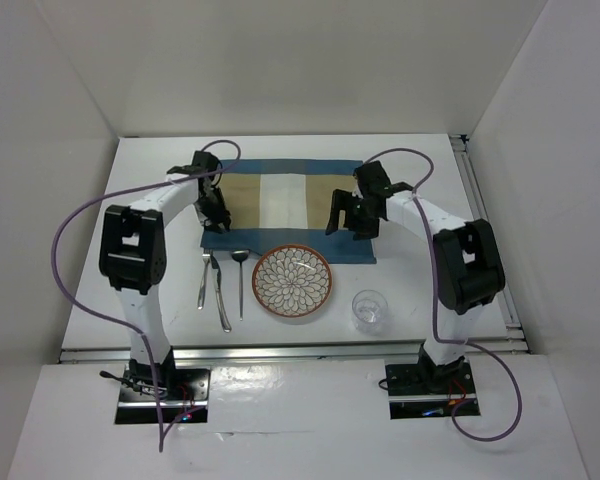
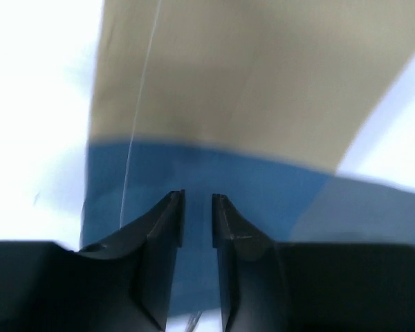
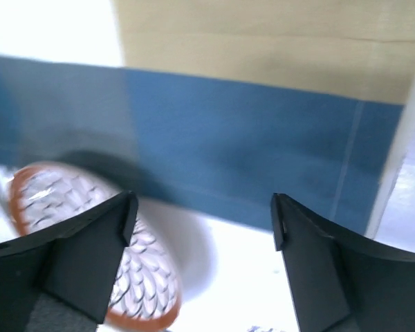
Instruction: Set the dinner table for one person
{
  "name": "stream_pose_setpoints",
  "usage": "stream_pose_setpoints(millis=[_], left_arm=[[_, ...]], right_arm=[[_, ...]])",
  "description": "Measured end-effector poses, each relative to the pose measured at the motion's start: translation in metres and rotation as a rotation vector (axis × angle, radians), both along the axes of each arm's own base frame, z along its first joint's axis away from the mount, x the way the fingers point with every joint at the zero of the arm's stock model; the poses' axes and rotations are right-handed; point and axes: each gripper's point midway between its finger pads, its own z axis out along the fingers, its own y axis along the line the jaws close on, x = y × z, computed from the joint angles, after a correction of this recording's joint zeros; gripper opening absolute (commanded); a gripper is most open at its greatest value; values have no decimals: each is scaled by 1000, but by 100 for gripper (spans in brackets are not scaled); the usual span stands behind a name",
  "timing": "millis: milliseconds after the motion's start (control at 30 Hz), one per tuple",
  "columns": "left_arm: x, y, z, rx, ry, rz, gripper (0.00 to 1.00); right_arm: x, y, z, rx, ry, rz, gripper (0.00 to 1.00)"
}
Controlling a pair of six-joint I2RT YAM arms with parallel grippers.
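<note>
The white dinner table [image 1: 150, 190] carries a blue-and-tan striped placemat [image 1: 280, 200] at its middle. In front of the mat lie an orange-rimmed patterned plate [image 1: 292, 280], a fork [image 1: 204, 280], a knife [image 1: 220, 295], a spoon [image 1: 240, 275] and a clear glass [image 1: 369, 310]. My left gripper [image 1: 218, 215] hovers over the mat's left end; in the left wrist view its jaws [image 2: 198, 207] stand a narrow gap apart, with mostly blue cloth [image 2: 228, 90] showing between them. My right gripper [image 1: 348, 220] is over the mat's right front edge, open wide [image 3: 204, 207] and empty, with the plate [image 3: 55, 197] below it.
Metal rails run along the table's right edge [image 1: 485, 220] and front edge [image 1: 280, 350]. White walls enclose the table on the left, back and right. Purple cables loop off both arms.
</note>
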Motion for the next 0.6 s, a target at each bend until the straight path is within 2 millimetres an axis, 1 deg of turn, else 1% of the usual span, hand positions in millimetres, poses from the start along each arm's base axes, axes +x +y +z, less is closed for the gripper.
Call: stream_pose_setpoints(millis=[33, 67, 133, 167, 233, 267, 333, 400, 467, 600], left_arm=[[-6, 1, 8, 3, -6, 0, 44], [-13, 3, 17, 4, -17, 3, 55], [-27, 6, 38, 4, -50, 9, 56], [-35, 7, 51, 1, -76, 11, 56], [-45, 7, 71, -7, -124, 9, 56], [-50, 8, 77, -10, -146, 8, 56], [-63, 9, 82, -13, -157, 7, 55], [-75, 10, 80, -12, -149, 6, 55], [-84, 11, 75, -9, -126, 5, 53], [-92, 12, 68, -4, -99, 4, 52]], right_arm=[[-2, 4, 9, 16, -14, 14, 92], [-5, 9, 16, 31, -29, 35, 93], [-16, 18, 25, 53, -44, 85, 94], [-27, 24, 25, 60, -37, 117, 94], [-45, 34, 19, 67, -13, 174, 94], [-55, 39, 13, 66, 6, 205, 92], [-77, 43, 0, 52, 53, 249, 90], [-93, 45, -10, 35, 88, 282, 86], [-105, 48, -16, 24, 112, 309, 82], [-113, 52, -19, 36, 121, 347, 61]])
